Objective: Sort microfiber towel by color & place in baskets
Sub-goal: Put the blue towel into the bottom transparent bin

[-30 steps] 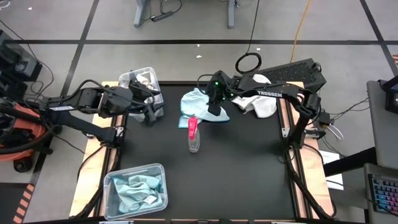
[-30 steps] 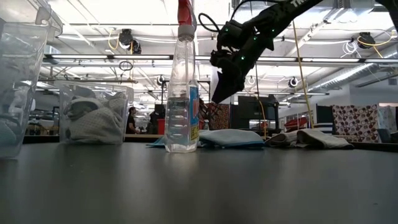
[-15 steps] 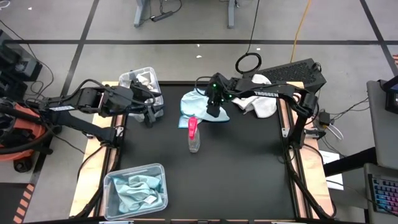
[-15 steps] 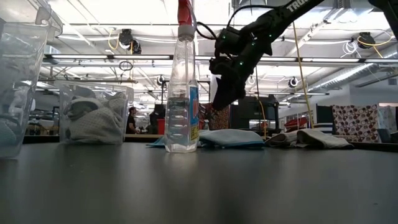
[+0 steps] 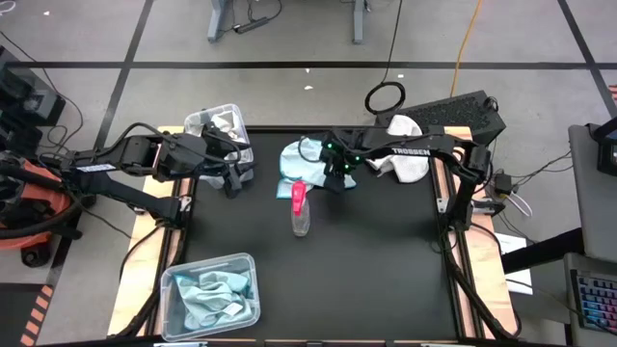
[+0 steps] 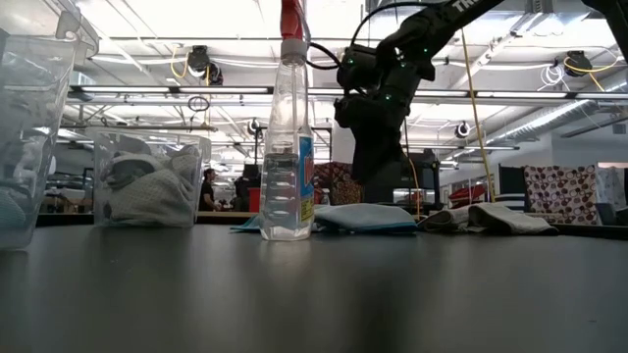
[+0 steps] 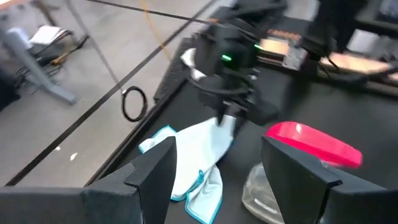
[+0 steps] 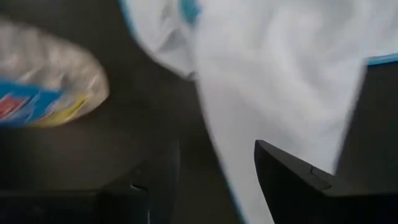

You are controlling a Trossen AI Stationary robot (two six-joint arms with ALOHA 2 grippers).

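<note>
"TROSSEN" in white on the right arm [image 5: 410, 150], far side of table. Bottle [image 6: 287, 147] label unreadable. No other legible text.

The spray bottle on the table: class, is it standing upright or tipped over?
Upright. The spray bottle stands on its base in the low view, pink top uppermost, beside the light blue towel.

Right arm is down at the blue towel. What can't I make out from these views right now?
- High view: right gripper fingertips, hidden by its own wrist above the light blue microfiber towel.
- Low view: contact with towel, unclear.
- Right wrist view: towel edges, blurred.
- High view: grey towels in the clear plastic bin, partly hidden by the left arm.
</note>
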